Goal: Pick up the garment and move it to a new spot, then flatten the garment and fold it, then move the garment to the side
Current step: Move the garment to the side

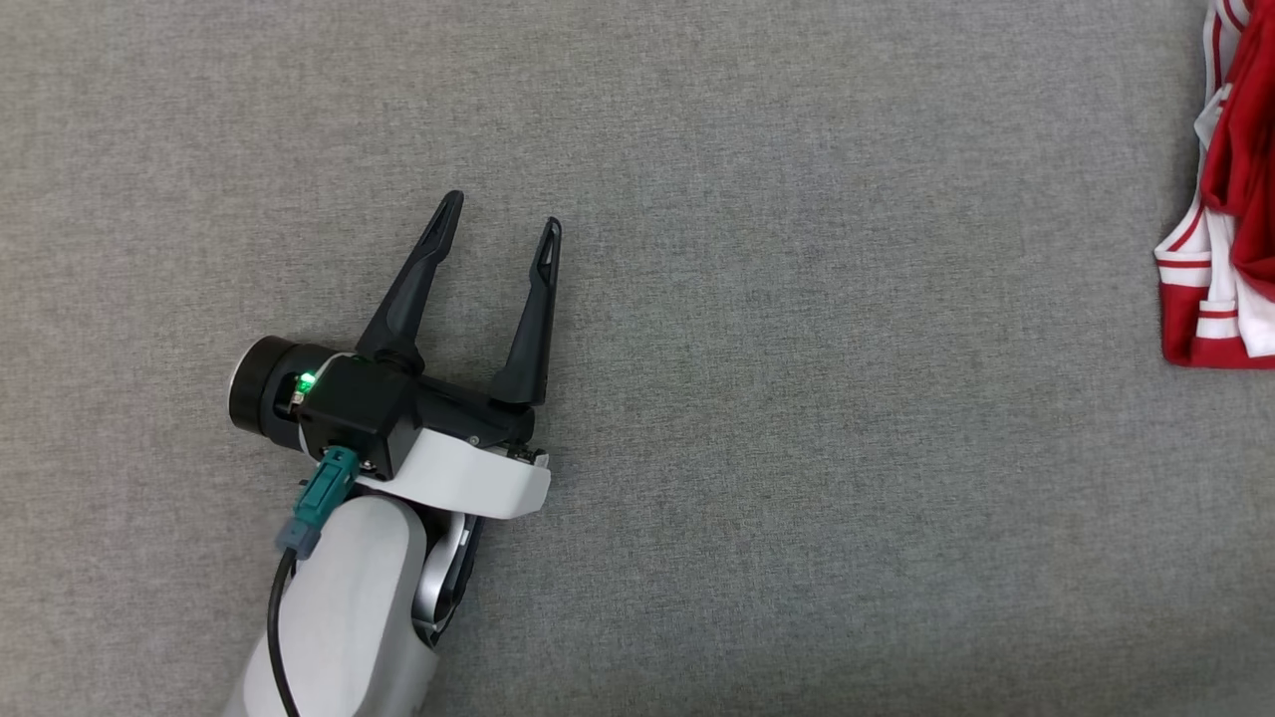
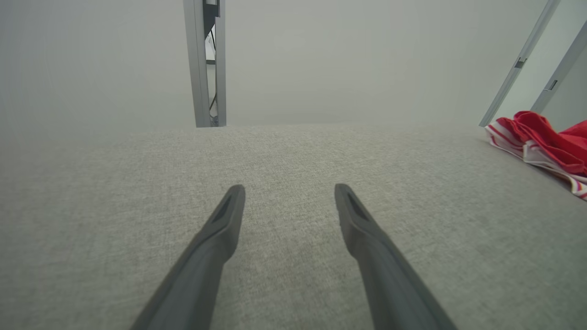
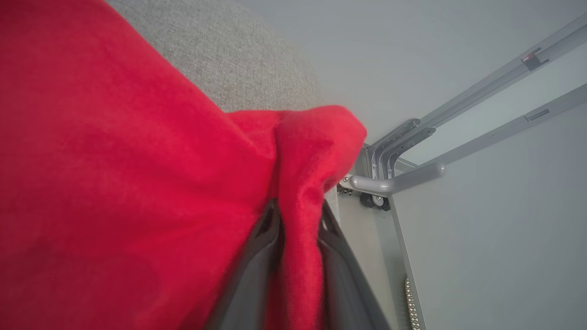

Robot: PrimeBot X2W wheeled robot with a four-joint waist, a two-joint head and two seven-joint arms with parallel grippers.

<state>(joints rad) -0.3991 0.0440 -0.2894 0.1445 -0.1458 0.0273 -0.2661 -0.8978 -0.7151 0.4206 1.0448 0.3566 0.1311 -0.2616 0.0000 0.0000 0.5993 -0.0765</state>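
Red garment (image 3: 137, 160) fold pinched in my right pincer (image 3: 298, 205), near surface (image 1: 797, 398) right edge; left pincer (image 1: 503, 211) spread wide, well apart.

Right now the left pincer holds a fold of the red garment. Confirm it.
Wrong pincer. The right pincer holds the fold of the red garment, as the right wrist view shows; the left pincer stands open, apart from it.

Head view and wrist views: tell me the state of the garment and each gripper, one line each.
Garment: crumpled in a heap on the grey surface, neither flattened nor folded.
Left gripper: open, empty, over a bare part of the surface.
Right gripper: closed on a red fold of the garment.
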